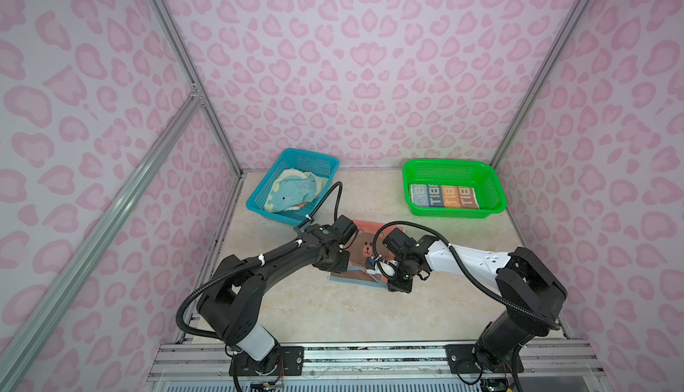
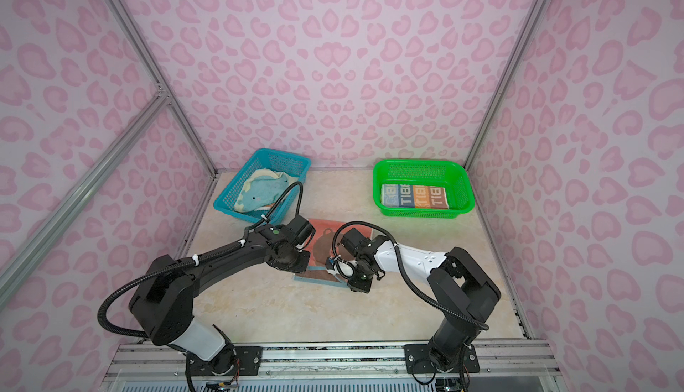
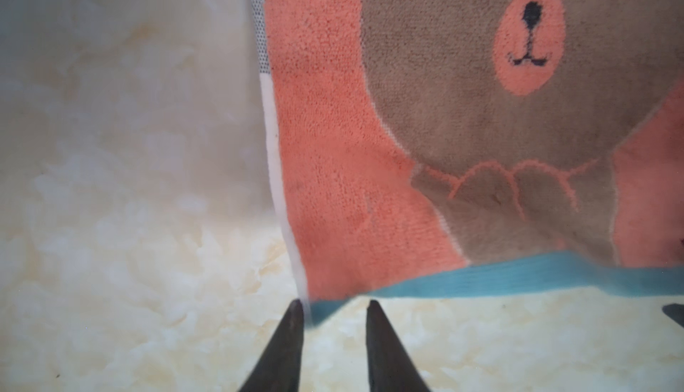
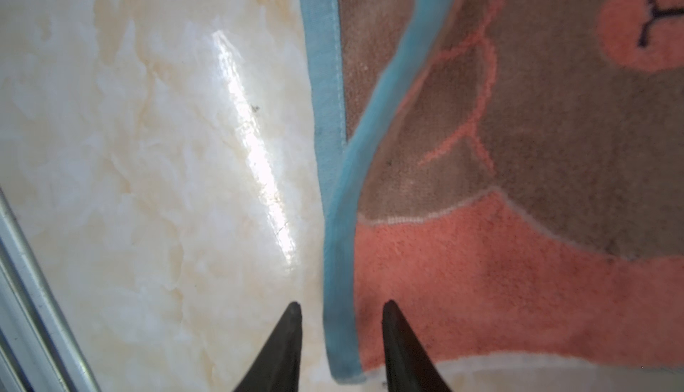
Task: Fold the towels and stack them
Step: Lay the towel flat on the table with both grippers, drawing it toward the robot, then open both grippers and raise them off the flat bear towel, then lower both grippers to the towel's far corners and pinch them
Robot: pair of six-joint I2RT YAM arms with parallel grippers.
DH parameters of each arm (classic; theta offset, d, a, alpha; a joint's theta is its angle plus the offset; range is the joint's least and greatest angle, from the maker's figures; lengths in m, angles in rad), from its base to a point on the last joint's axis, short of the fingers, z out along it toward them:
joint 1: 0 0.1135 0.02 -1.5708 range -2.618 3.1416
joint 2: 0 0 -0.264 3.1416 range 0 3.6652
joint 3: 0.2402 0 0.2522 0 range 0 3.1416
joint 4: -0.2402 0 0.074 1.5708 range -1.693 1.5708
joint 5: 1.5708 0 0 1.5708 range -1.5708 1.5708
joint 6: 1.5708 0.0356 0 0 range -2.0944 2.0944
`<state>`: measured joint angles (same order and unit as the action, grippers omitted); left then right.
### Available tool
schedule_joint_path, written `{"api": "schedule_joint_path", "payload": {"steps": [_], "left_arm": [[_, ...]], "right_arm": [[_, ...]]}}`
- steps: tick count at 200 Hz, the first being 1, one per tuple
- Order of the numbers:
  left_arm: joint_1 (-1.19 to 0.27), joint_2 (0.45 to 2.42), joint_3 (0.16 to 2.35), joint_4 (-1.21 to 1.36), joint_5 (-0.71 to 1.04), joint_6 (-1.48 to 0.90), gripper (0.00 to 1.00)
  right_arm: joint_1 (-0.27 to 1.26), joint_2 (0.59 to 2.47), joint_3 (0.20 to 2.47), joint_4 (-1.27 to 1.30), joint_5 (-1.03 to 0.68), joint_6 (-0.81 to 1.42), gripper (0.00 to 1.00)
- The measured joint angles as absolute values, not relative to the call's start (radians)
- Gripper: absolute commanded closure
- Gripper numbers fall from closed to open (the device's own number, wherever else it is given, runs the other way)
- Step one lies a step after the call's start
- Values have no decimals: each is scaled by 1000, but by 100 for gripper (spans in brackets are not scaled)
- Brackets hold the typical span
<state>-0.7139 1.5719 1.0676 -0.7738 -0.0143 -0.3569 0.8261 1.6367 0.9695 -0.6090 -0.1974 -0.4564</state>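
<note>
The coral bear towel lies on the table between the two arms, bear face up, roughly midway between the baskets and nearer the robot; this open patch of table looks like the working spot, since it gives both arms room to reach the cloth from either side. The left gripper sits low at one near corner, its fingers spread with the teal-edged corner lying loose between the tips; the right gripper sits at the other near corner, its fingers likewise spread to either side of the teal hem, not pinching it. Taking both near corners at once suits a fold made by carrying one edge across in a single even sweep; the jaws of both grippers are opening now, not closing on the cloth. In the right wrist view a second teal hem curves over the straight one, so a layer appears to lie askew on top there. The whale towel sits rumpled in the blue basket, seemingly waiting its turn; the striped towel lies flat and folded in the green basket, which seems to be the stacking place.
</note>
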Motion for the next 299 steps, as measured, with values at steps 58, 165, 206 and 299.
{"api": "schedule_joint_path", "payload": {"steps": [58,165,206,299], "left_arm": [[-715,1459,1047,-839,-61,-383,47],[-593,1610,1219,-661,-133,-381,26],[-562,1805,1379,-605,-115,-334,28],[-536,2075,1629,-608,-162,-301,30]], "right_arm": [[825,1542,927,-592,-215,-429,56],[547,1567,982,-310,-4,88,53],[488,1662,1024,-223,30,219,55],[468,1831,1088,-134,53,289,59]]}}
